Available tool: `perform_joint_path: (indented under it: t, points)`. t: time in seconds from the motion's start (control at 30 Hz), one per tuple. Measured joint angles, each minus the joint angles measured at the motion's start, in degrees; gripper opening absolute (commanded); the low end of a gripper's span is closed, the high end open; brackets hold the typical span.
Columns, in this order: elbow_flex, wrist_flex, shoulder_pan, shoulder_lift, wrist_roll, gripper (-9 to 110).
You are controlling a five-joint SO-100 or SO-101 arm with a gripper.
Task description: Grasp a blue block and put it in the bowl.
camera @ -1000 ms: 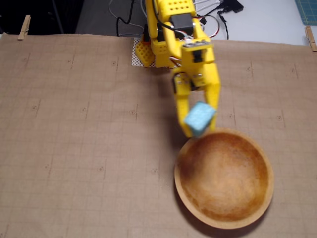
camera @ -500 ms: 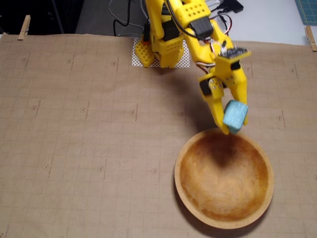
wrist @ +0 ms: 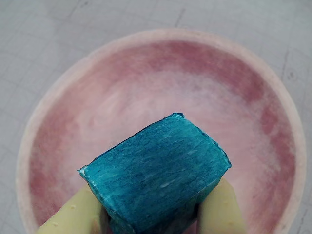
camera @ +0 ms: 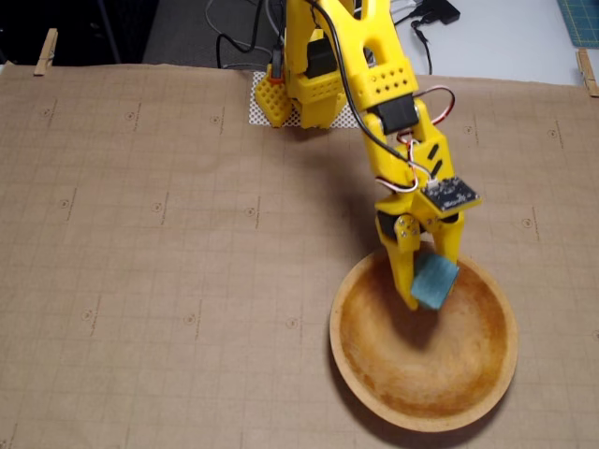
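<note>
In the wrist view the blue block [wrist: 158, 178] fills the lower middle, clamped between two pale yellow fingers [wrist: 222, 209] that come up from the bottom edge and press on its left and right sides. Its broad speckled face tilts toward the camera, one corner pointing up. Behind it lies the wooden bowl [wrist: 53, 97], its rim curving round the left, top and right of the picture, so the block hangs over the bowl's hollow, well inside the rim. The bowl's pale centre is bare. Whether the block touches the bowl's floor cannot be told here.

In the fixed view the yellow arm [camera: 360, 70] reaches from its base at the top centre down and to the right across the brown gridded mat [camera: 140, 262], the forearm angled steeply and the wrist bent so the gripper [camera: 429, 285] points down into the bowl [camera: 351, 374]. The jaws are closed on the blue block [camera: 434, 280], which sits tilted just inside the bowl's upper rim, above its upper-middle part. The rest of the bowl's hollow below and to either side is open. The mat to the left of the bowl is bare, with clothespins [camera: 44, 50] at its top corners.
</note>
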Motion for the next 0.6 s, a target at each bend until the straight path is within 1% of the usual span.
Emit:
perform_joint_path:
  t: [0.23,0.6]
  points:
    - [-7.73,0.00,2.20,-7.56,0.00,-3]
    - [-17.31,0.00,2.46,-19.95,0.00,-2]
